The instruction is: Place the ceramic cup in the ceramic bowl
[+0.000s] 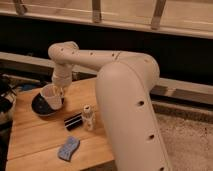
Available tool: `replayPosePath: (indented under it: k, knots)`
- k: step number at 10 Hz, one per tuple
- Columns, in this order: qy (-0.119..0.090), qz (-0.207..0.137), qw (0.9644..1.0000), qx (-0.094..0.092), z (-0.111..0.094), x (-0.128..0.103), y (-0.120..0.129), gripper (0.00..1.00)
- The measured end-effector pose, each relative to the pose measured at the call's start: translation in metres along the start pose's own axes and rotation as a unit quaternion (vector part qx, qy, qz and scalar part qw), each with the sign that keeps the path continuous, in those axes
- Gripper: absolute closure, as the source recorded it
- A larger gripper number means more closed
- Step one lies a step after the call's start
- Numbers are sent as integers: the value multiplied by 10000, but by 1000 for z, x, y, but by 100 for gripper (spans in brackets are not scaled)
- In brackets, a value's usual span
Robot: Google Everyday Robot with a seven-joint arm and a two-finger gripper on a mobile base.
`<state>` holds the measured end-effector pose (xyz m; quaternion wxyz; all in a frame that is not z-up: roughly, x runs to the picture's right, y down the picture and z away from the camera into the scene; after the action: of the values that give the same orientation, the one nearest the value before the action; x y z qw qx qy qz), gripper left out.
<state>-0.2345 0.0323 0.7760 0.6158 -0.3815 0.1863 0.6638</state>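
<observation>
The ceramic cup [51,96], small, white and without a handle, hangs tilted over the right side of the ceramic bowl [39,107]. The bowl is wide and dark and sits at the left of the wooden table [35,135]. My gripper [60,90] reaches down from the arm's wrist and is shut on the ceramic cup at its right rim. The cup hides part of the bowl's inside; whether it touches the bowl I cannot tell.
A slim white capped bottle [88,116] stands mid-table beside a flat black object [73,121]. A blue sponge [68,148] lies near the front edge. My bulky arm [127,100] covers the table's right side. A dark wall and rail run behind.
</observation>
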Motion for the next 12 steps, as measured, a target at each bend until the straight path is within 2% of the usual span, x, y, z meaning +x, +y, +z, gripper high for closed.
replayPosePath:
  k: [2, 4, 6, 8, 9, 10, 12]
  knots:
    - [4, -6, 10000, 11, 0, -4, 0, 100]
    - [30, -105, 9999, 7, 8, -6, 9, 100]
    - [31, -148, 9999, 6, 7, -9, 15, 100]
    - [27, -134, 9999, 37, 7, -11, 4, 100]
    - [9, -117, 9999, 35, 5, -13, -2, 97]
    - [-25, -124, 9999, 19, 5, -14, -1, 87]
    - [-27, -158, 9999, 2, 8, -14, 6, 73]
